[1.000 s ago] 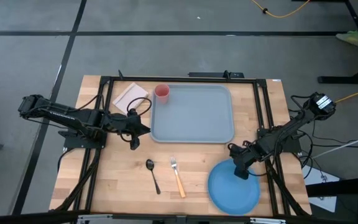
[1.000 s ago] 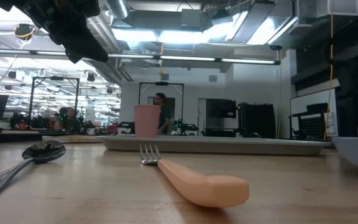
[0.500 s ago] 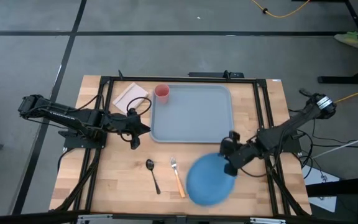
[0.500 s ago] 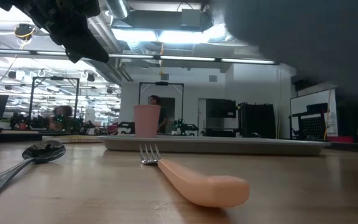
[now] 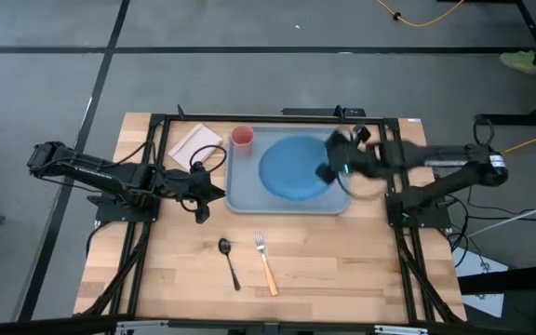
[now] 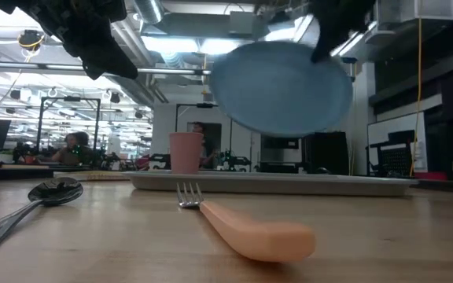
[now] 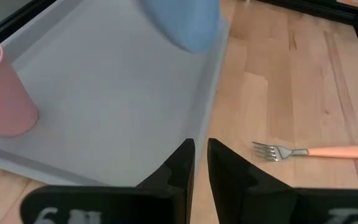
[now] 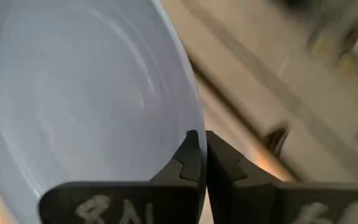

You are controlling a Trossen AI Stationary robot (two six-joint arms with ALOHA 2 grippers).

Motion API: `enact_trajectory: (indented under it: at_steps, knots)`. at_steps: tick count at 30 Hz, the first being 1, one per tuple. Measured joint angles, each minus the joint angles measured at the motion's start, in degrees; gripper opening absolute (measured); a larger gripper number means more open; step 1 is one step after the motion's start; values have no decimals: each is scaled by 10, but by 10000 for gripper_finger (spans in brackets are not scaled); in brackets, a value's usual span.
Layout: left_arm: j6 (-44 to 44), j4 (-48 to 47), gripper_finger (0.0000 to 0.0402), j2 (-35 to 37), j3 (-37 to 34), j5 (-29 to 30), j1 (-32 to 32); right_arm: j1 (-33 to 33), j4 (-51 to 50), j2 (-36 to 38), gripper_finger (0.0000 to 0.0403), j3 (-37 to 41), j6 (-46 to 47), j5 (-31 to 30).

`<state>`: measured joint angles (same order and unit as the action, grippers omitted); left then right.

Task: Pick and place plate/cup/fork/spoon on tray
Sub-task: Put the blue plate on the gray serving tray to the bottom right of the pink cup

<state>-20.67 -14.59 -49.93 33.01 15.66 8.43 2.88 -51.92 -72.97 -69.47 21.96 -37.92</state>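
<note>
Right gripper (image 5: 328, 170) jaws clamped on the plate (image 5: 293, 167) rim, above the tray (image 5: 249, 194) — lower it level, clear of the cup (image 5: 242, 139).

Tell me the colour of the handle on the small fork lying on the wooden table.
The fork's handle is orange-tan, shown best in the low view.

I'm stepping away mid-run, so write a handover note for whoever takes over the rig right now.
Right gripper: shut on the plate, held in the air above the tray.
Left gripper: shut, empty, waiting at the tray's left edge.
Cup: stands in the tray's far-left corner, done.
Fork and spoon: lie on the table in front of the tray.
Left: set the plate down, then fork and spoon.
</note>
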Motion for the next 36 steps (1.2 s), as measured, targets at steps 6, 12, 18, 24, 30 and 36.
enact_trajectory:
  at_steps: [6,12,18,24,30,36]
  knots:
    - [-1,0,37,0,0,0,0,202,42,-1,6,65,-30,239]
    - [-2,0,37,0,0,0,0,323,110,-1,6,112,-41,334]
    - [-3,0,37,0,0,3,0,374,138,-1,6,194,-9,401]
    - [-3,1,37,0,0,3,0,381,259,-1,6,286,16,435]
    - [-4,1,37,0,0,1,0,381,306,-1,30,314,5,437]
    - [-3,1,37,0,0,0,0,381,309,-1,37,315,2,437]
